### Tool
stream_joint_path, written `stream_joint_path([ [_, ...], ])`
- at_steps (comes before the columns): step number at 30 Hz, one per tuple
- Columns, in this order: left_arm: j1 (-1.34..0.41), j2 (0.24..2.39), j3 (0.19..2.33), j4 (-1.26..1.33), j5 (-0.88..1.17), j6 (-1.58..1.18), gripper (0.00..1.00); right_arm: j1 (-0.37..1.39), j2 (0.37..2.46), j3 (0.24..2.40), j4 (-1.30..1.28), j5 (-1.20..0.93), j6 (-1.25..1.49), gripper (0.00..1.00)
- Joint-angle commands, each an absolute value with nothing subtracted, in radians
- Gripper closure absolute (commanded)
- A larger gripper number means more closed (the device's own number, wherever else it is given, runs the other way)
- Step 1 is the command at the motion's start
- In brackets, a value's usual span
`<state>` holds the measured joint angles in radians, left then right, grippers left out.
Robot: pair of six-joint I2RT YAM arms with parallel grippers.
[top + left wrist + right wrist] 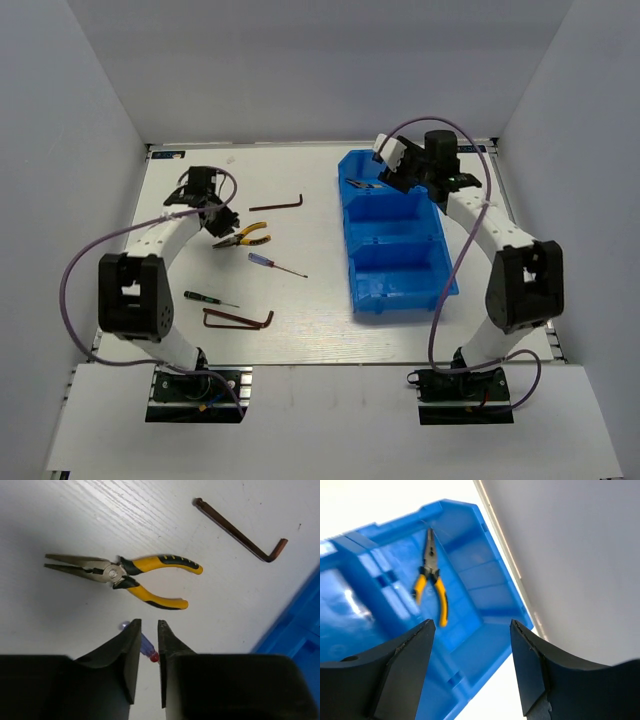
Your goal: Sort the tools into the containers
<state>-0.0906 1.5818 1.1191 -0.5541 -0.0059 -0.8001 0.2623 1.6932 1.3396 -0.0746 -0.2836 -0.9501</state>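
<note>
My left gripper (149,629) hangs above the table with its jaws a narrow gap apart and nothing between them. Yellow-handled pliers (125,573) lie just beyond its tips, also in the top view (248,235). The red-blue screwdriver (146,649) lies on the table below the fingers, also in the top view (275,264). One hex key (245,535) lies further out. My right gripper (470,622) is partly open and empty over the far compartment of the blue bin (485,585). The second yellow pliers (431,580) lie in that compartment.
The green-black screwdriver (208,298) and two more hex keys (238,320) lie near the left arm's base. The blue bin (440,270) stands right of centre, its middle and near compartments holding nothing. White walls enclose the table on three sides.
</note>
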Motion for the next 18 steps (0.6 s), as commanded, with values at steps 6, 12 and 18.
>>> stream_joint_path([
  [6,-0.169,1.703,1.246,-0.707,-0.074,-0.885,0.51,0.262,1.502,1.2,-0.089,-0.325,-0.75,0.32],
  [12,-0.216,1.787,1.266,-0.716,-0.074,-0.91,0.49,0.259,1.419,1.121,-0.075,-0.318,-0.704,0.32],
  [18,-0.239,1.861,1.287,-0.706,-0.126,-0.933,0.49,0.255,1.352,1.048,-0.069,-0.31,-0.673,0.32],
])
